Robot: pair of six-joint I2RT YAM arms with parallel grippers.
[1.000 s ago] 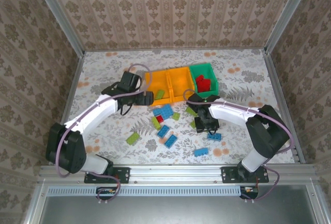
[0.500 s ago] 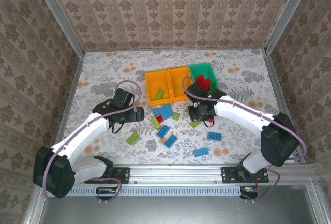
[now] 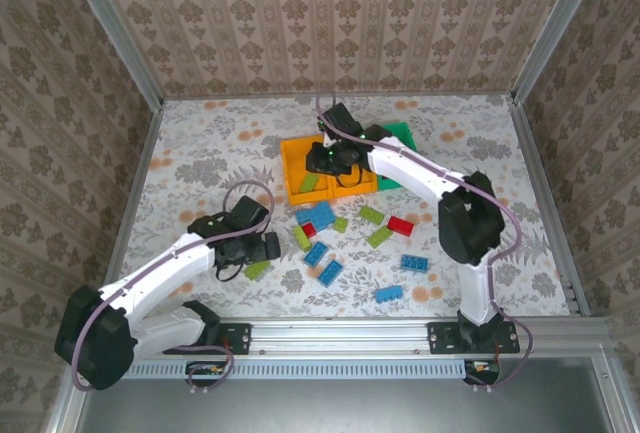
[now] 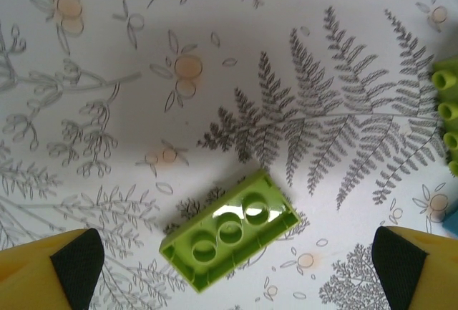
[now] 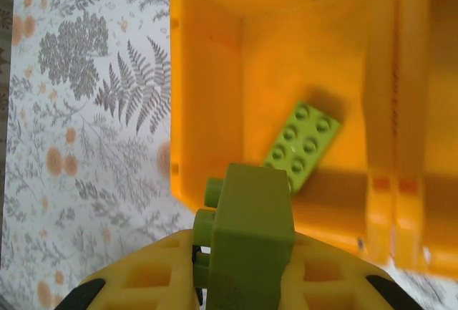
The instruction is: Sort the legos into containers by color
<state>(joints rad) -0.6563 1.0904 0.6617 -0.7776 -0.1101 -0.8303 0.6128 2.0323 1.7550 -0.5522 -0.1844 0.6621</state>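
My right gripper (image 5: 247, 281) is shut on a lime green lego (image 5: 250, 238) and hangs over the right-hand side of the left orange bin (image 5: 207, 88), where another lime lego (image 5: 304, 142) lies. From above, the right gripper (image 3: 328, 160) is over that left orange bin (image 3: 292, 168). The middle orange bin (image 3: 356, 181) and the green bin (image 3: 405, 133) sit to its right. My left gripper (image 4: 236, 274) is open, low over an upside-down lime lego (image 4: 229, 233) that lies on the table between its fingers. From above, the left gripper (image 3: 266, 246) is just beside that lime lego (image 3: 258, 269).
Loose legos lie in front of the bins: blue ones (image 3: 318, 216) (image 3: 415, 263) (image 3: 389, 293), a red one (image 3: 401, 225) and lime ones (image 3: 371, 215) (image 3: 379, 237). Another lime lego (image 4: 447, 120) pokes in at the right edge of the left wrist view.
The right arm swung from the loose legos up and left to the left orange bin, carrying the lime lego. The left gripper came back from the bins toward the near lime lego.
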